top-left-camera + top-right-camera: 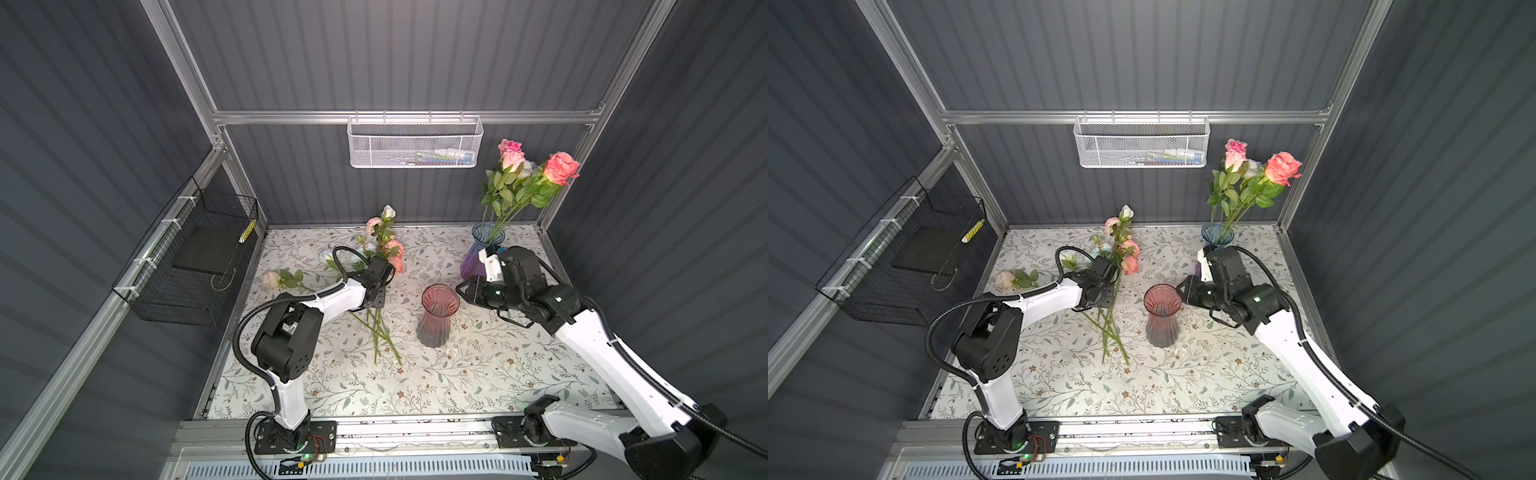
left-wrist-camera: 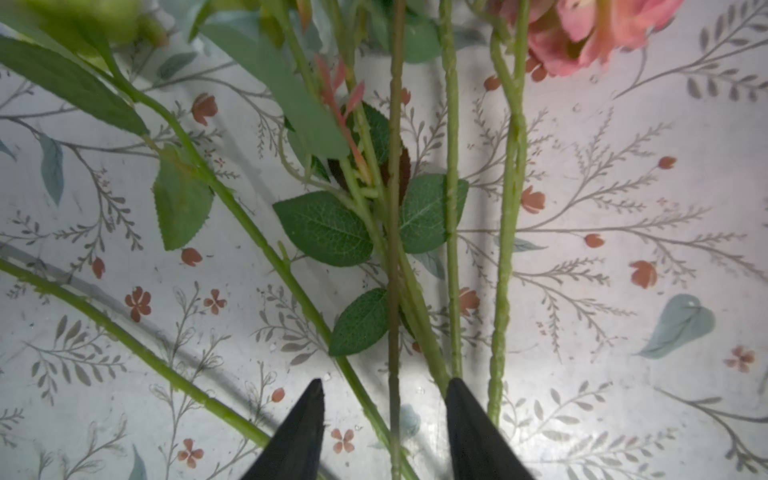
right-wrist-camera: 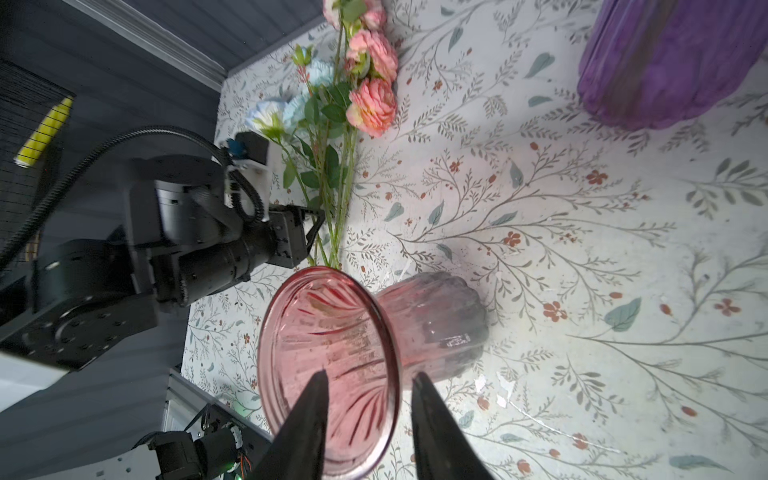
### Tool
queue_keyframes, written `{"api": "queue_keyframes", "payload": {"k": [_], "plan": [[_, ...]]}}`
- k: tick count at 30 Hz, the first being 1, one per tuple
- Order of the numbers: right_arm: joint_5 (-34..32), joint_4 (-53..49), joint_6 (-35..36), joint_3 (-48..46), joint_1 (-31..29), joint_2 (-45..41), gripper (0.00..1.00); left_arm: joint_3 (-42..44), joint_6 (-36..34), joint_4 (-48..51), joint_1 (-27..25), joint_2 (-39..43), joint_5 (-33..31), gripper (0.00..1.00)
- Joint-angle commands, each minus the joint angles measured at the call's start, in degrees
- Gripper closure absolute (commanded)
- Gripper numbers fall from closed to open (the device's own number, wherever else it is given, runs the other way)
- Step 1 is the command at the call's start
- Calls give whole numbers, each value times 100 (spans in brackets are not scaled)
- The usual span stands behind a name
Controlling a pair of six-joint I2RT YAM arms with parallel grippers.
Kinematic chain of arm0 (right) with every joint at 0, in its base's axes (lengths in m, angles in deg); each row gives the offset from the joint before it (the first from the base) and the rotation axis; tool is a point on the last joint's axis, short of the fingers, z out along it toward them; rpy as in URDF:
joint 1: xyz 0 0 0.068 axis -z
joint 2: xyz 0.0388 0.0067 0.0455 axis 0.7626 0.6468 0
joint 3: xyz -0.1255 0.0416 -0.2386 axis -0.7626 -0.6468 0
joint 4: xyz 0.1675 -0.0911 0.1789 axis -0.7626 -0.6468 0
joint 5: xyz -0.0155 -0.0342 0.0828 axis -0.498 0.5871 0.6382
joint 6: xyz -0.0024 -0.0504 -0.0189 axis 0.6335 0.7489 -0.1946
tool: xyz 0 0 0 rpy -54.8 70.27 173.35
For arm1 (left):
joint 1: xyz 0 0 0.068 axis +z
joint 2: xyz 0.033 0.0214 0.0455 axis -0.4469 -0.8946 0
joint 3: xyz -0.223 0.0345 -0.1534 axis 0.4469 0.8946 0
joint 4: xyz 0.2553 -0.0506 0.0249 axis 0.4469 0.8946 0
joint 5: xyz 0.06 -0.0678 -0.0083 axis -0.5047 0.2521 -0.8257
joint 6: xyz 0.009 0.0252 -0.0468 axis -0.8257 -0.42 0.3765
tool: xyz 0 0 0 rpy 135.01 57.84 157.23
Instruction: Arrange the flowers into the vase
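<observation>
Vase (image 3: 436, 324) rim near, right pincer (image 3: 370, 372) parted

Purple vase (image 3: 665, 62) cropped at the right wrist view's edge, half hidden behind the right arm (image 1: 519, 270) in both top views. Pink bloom (image 2: 582, 37) cropped, nearest leaf (image 2: 75, 16) blurred, in the left wrist view. White basket (image 1: 415, 145) contents too small to tell.

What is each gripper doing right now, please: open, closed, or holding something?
Left gripper: open, jaws around the flower stems, not clamped yet.
Right gripper: open, jaws just off the rim of the pink vase, no grip.
</observation>
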Motion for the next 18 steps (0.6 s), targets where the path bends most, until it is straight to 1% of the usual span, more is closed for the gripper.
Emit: {"api": "queue_keyframes", "payload": {"k": [1,3,6,10,16,17,18], "plan": [[-430,-111,135,-139,-25,-428,64,-268,-247,280,52,-137,-108,64],[-538,-170,127,-226,-31,-667,64,-347,-258,367,69,-236,-157,72],[-701,-246,97,-393,-23,-1051,64,-360,-275,312,102,-300,-124,75],[-922,-421,121,-484,-15,-1405,63,-412,-286,304,130,-458,20,77],[-1082,-542,166,-498,-17,-1564,63,-333,-278,153,179,-513,254,77],[-1102,-533,166,-494,-14,-1564,63,-340,-283,155,182,-534,300,77],[-1100,-535,166,-499,-19,-1564,64,-335,-278,159,195,-549,328,80]]}}
